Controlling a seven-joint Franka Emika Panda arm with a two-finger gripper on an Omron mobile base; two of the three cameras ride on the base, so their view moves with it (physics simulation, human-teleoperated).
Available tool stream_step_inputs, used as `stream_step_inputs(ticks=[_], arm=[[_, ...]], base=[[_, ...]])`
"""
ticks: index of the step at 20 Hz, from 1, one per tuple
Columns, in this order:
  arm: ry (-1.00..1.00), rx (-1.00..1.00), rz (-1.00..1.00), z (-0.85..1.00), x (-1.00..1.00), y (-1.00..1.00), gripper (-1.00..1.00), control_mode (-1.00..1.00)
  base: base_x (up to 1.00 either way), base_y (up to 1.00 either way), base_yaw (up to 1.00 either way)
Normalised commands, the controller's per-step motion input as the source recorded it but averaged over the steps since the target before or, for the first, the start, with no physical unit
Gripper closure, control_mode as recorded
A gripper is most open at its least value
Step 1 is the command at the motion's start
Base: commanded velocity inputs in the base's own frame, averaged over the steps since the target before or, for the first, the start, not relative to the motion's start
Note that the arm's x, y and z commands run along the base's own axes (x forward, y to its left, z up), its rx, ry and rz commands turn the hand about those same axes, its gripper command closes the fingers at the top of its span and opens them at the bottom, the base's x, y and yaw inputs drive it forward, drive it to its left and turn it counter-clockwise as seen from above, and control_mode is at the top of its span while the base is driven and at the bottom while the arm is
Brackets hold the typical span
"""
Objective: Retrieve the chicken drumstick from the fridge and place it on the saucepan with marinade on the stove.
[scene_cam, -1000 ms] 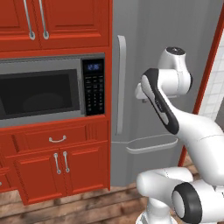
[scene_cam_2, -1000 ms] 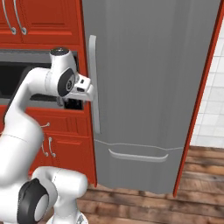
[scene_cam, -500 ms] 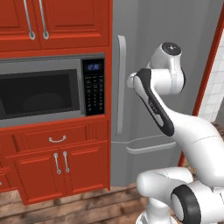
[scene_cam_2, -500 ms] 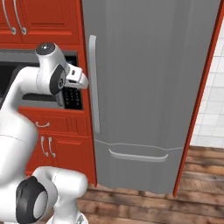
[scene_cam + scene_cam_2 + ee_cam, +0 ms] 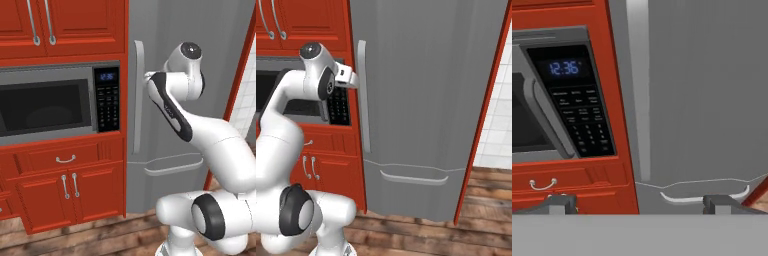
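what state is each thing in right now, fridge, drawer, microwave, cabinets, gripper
fridge: door shut, handle untouched
fridge drawer: shut
microwave: door shut, clock display lit
red cabinets: doors shut
gripper: open, empty, facing the fridge door handle

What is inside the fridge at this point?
Nothing inside can be seen: the fridge door is shut, its long handle and the drawer front facing out. Whatever it holds is covered.
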Motion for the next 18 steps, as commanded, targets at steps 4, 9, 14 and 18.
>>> stream_step_inputs(ticks=[4,9,14,18], arm=[[-0.02,0.0,0.0,0.01,0.32,0.0,-1.0,-1.0],[-0.01,0.0,0.0,0.0,0.43,0.0,-1.0,-1.0],[-0.03,0.0,0.0,0.0,0.48,0.0,-1.0,-1.0],[-0.09,0.0,0.0,0.01,0.46,0.0,-1.0,-1.0]], base=[[0.0,0.0,0.0],[0.0,0.0,0.0],[0.0,0.0,0.0],[0.0,0.0,0.0]])
